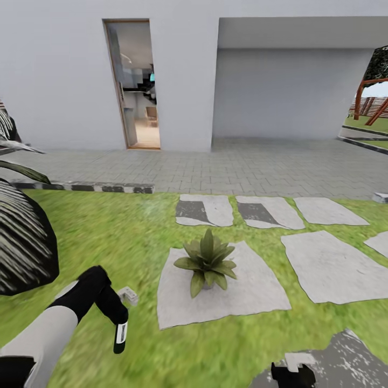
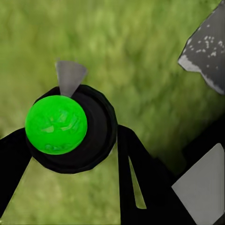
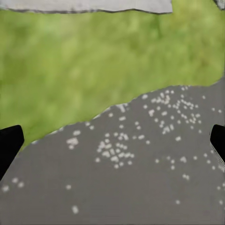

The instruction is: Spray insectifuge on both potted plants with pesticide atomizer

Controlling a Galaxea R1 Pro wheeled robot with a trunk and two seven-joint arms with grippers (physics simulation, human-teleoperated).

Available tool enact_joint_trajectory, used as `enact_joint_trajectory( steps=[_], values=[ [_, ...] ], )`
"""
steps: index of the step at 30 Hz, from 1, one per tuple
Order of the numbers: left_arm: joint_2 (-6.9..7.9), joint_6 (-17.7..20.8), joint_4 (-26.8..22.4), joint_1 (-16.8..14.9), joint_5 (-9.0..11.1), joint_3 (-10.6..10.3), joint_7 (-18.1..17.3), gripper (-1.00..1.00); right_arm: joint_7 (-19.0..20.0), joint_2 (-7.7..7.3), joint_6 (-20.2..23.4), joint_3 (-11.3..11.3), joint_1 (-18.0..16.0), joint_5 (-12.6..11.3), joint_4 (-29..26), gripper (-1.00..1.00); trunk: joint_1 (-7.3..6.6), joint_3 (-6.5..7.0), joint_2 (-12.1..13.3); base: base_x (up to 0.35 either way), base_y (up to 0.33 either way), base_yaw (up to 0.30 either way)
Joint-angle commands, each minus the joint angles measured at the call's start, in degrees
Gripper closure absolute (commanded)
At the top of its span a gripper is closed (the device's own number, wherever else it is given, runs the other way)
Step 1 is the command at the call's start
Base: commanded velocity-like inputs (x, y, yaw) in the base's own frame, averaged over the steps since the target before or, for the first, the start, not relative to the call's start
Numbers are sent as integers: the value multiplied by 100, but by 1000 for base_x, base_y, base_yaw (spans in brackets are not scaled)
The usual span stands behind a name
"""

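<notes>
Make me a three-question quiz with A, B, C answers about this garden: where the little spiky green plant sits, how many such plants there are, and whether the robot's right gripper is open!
1. Where does the small spiky green potted plant stand?
A. on bare lawn
B. on a flat grey stepping stone
C. inside the doorway

2. How many potted plants does the head view show?
A. one
B. two
C. three

3. The right gripper is:
A. shut on a bottle
B. open and empty
C. shut on a leaf

Answers: B, stone surrounds its pot; B, the rosette and a large plant at the left edge; B, fingers far apart over speckled grey paving.
</notes>
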Motion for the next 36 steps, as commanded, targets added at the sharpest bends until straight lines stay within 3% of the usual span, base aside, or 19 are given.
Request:
enact_joint_trajectory(
  steps=[1,9,24,36],
  values=[
    [-31,51,-9,-3,-30,-21,-35,100,-11,3,-16,50,-2,-56,-2,-100,2,-6,-2,332,0,0],
    [-59,52,-10,16,-40,-22,-33,100,-11,1,-16,47,-2,-67,-7,-100,2,-6,-2,336,0,-29],
    [-53,43,-1,88,-49,-70,-22,100,-19,-6,-16,30,-2,-76,-15,-100,2,-26,-2,332,-32,-242],
    [137,38,84,95,-51,-54,9,100,-20,-5,-16,31,-2,-77,-16,-100,2,-71,-2,100,-39,-85]
  ],
)
